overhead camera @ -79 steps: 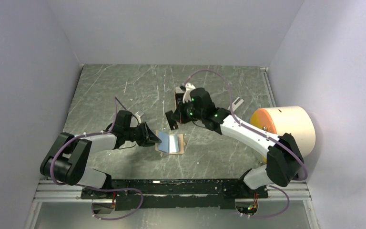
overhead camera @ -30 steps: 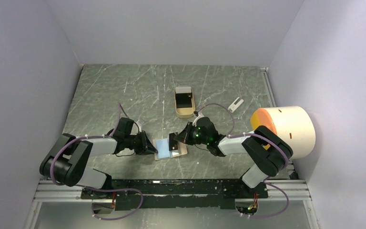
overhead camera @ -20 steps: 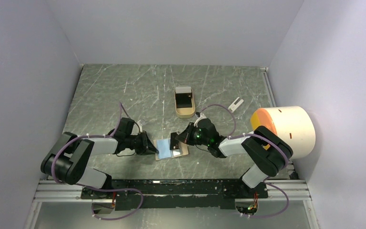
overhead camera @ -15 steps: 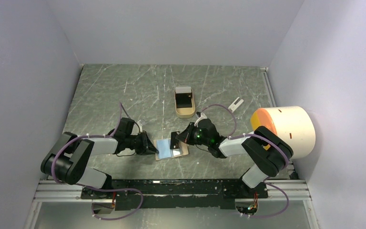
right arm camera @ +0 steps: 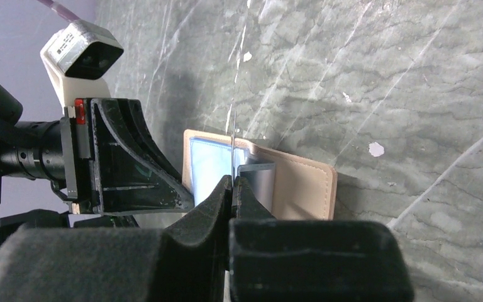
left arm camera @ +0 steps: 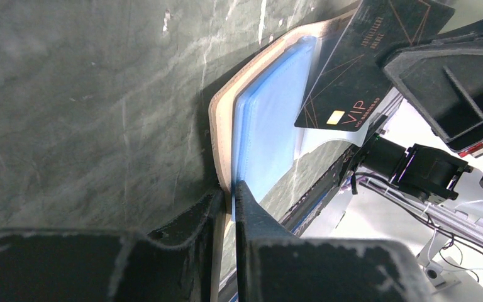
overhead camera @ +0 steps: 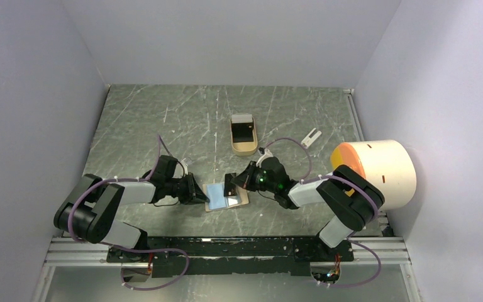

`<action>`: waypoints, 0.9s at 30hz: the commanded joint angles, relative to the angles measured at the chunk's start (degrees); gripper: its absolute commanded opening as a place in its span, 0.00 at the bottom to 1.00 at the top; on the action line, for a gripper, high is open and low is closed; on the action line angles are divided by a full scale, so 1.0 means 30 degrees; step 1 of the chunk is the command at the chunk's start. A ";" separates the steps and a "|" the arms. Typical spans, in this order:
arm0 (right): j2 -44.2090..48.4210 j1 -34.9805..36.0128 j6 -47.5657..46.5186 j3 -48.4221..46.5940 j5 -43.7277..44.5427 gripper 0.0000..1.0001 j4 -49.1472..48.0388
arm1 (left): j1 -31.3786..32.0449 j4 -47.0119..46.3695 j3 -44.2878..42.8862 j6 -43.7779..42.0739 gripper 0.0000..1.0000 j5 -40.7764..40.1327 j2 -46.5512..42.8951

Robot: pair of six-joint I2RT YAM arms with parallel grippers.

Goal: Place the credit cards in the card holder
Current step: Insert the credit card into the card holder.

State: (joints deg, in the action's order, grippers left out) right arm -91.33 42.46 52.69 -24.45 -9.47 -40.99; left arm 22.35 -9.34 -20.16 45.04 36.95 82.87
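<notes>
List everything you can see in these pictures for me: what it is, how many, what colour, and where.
card holder: one, tan with a shiny blue inside, lying open near the table's front, between the grippers.
black card: one, black with gold lettering, held over the open holder.
tray: one, tan, oblong, mid-table behind the holder.
second black card: one, black, inside the tray.
pale card: one, white, at the tray's far end.
forked piece: one, white, right of the tray.
drum: one, cream with an orange end, right edge.
table: one, dark green, marbled.
left gripper: black, shut on the holder's edge.
right gripper: black, shut on the black card.
</notes>
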 commanded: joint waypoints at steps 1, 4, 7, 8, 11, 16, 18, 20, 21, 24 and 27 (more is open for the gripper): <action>-0.0566 0.0091 -0.0116 0.0184 -0.0612 0.00 -0.0901 | 0.0307 0.0832 0.0296 -0.0617 0.16 -0.0854 0.0545; -0.0593 0.0084 -0.0119 0.0129 -0.0859 0.00 -0.0852 | 0.0313 0.1128 0.0078 -0.0791 0.16 -0.0911 0.0543; -0.0655 0.0080 0.0099 0.0092 -0.1145 0.00 -0.0744 | 0.0295 0.1397 -0.0055 -0.0858 0.16 -0.0970 0.0562; -0.0709 0.0085 0.0195 0.0085 -0.1258 0.00 -0.0712 | 0.0301 0.1418 -0.0037 -0.0847 0.16 -0.0992 0.0546; -0.0854 0.0087 0.0302 -0.0015 -0.1417 0.00 -0.0455 | 0.0297 0.1262 -0.0049 -0.0776 0.16 -0.0977 0.0651; -0.1078 0.0093 0.0458 -0.0313 -0.2274 0.00 0.0417 | 0.0310 0.1188 -0.0312 -0.0773 0.16 -0.0827 0.1092; -0.1128 0.0093 0.0222 -0.0657 -0.2649 0.00 0.1102 | 0.0298 0.1166 -0.0390 -0.0730 0.16 -0.0752 0.1108; -0.1629 0.0049 -0.0487 -0.1563 -0.3627 0.00 0.2102 | 0.0306 0.1077 -0.0443 -0.0647 0.18 -0.0660 0.1187; -0.1889 -0.0014 -0.0918 -0.2202 -0.3981 0.00 0.3177 | 0.0313 0.1003 -0.0477 -0.0575 0.17 -0.0532 0.1265; -0.1990 -0.0031 -0.1843 -0.3131 -0.4037 0.03 0.5021 | 0.0412 0.0716 -0.0459 -0.0358 0.17 -0.0287 0.1124; -0.1555 -0.0031 -0.2326 -0.3246 -0.3564 0.03 0.6171 | 0.0431 0.1029 -0.0537 -0.0420 0.17 -0.0639 0.1047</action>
State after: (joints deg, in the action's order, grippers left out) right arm -96.64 42.37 49.76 -33.19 -20.12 -30.46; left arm 22.72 -8.84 -21.71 45.04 38.37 85.14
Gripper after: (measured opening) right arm 0.028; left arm 0.171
